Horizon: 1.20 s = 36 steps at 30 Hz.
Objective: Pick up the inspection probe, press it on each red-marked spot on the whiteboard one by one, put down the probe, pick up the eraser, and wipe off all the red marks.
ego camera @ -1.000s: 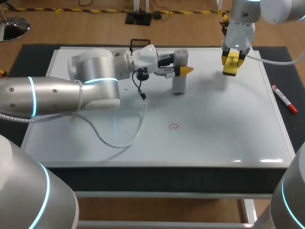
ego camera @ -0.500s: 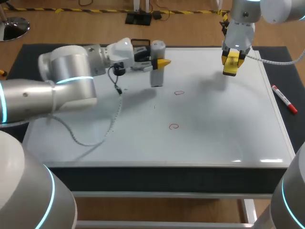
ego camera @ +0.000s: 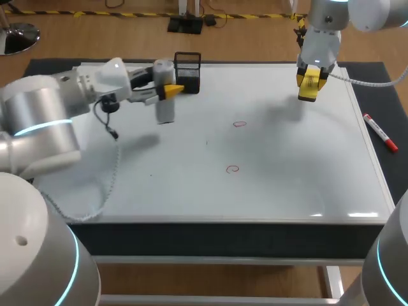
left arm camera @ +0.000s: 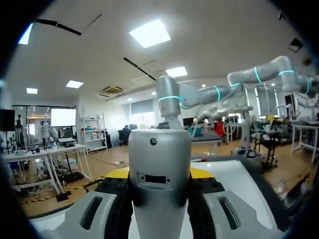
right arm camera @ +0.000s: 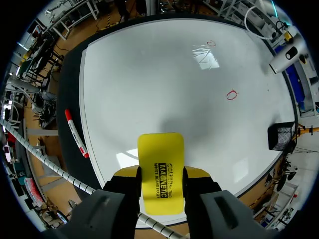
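Carried leftward since a second ago, from the far middle of the whiteboard point(ego camera: 287, 178) to its far left beside the black basket point(ego camera: 187, 67): the probe point(ego camera: 165, 102), clamped in the left gripper point(ego camera: 172, 91). Held upright, long axis vertical, tip down. Pressing seemingly done; put-down next. Pinched in the right gripper point(ego camera: 310, 81) over the far right: the yellow eraser point(ego camera: 308, 89). Left to wipe: both red marks point(ego camera: 240, 124) at mid-board.

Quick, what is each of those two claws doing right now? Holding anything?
Left gripper: closed on the inspection probe, held upright.
Right gripper: closed on the yellow eraser, above the whiteboard.
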Each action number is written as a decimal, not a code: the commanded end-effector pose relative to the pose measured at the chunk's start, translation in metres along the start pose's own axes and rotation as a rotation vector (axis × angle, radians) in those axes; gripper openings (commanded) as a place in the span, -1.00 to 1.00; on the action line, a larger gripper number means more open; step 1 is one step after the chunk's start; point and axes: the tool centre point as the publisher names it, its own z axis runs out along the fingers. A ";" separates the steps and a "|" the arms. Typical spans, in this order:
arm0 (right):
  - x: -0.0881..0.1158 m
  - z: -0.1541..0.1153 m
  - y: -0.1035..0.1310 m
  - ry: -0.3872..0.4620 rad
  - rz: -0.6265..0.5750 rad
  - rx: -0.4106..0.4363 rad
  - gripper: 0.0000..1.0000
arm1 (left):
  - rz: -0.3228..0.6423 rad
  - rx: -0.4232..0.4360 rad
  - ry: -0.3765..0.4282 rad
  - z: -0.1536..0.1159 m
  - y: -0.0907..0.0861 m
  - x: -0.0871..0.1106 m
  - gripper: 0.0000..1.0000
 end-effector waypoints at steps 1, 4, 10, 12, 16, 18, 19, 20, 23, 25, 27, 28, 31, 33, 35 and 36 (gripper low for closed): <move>0.000 -0.001 -0.001 0.003 -0.003 -0.001 -1.00 | 0.006 0.007 -0.072 -0.072 -0.004 0.009 -1.00; 0.000 -0.001 -0.001 0.003 -0.003 -0.001 -1.00 | 0.012 0.008 -0.068 -0.085 -0.002 0.011 -1.00; 0.000 -0.001 -0.001 0.003 -0.003 -0.001 -1.00 | 0.013 0.077 -0.073 -0.107 0.001 0.015 -1.00; 0.000 -0.001 -0.001 0.003 -0.003 -0.001 -1.00 | 0.013 0.077 -0.073 -0.107 0.001 0.015 -1.00; -0.005 -0.007 0.000 0.029 -0.031 0.020 -1.00 | 0.013 0.077 -0.073 -0.107 0.001 0.015 -1.00; -0.012 -0.012 0.005 0.046 -0.057 0.038 -1.00 | 0.013 0.077 -0.073 -0.107 0.001 0.015 -1.00; -0.016 -0.013 0.008 0.055 -0.070 0.045 -1.00 | 0.013 0.077 -0.073 -0.107 0.001 0.015 -1.00; -0.021 -0.013 0.013 0.063 -0.089 0.049 -1.00 | 0.013 0.077 -0.073 -0.107 0.001 0.015 -1.00; -0.041 -0.007 0.036 0.111 -0.168 0.046 -1.00 | 0.013 0.077 -0.073 -0.107 0.001 0.015 -1.00; -0.055 0.000 0.056 0.141 -0.223 0.047 -1.00 | 0.013 0.077 -0.073 -0.107 0.001 0.015 -1.00; -0.067 0.006 0.074 0.140 -0.270 0.028 -1.00 | 0.013 0.077 -0.073 -0.107 0.001 0.015 -1.00; -0.074 0.008 0.083 0.142 -0.291 0.026 -1.00 | 0.013 0.077 -0.073 -0.107 0.001 0.015 -1.00; -0.089 0.011 0.104 0.132 -0.347 0.022 -1.00 | 0.013 0.077 -0.073 -0.107 0.001 0.015 -1.00; -0.100 0.010 0.118 0.124 -0.387 0.031 -1.00 | 0.013 0.077 -0.073 -0.107 0.001 0.015 -1.00; -0.110 0.010 0.131 0.114 -0.411 0.043 -1.00 | 0.013 0.077 -0.073 -0.107 0.001 0.015 -1.00; -0.115 0.011 0.135 0.112 -0.422 0.043 -1.00 | 0.013 0.077 -0.073 -0.107 0.001 0.015 -1.00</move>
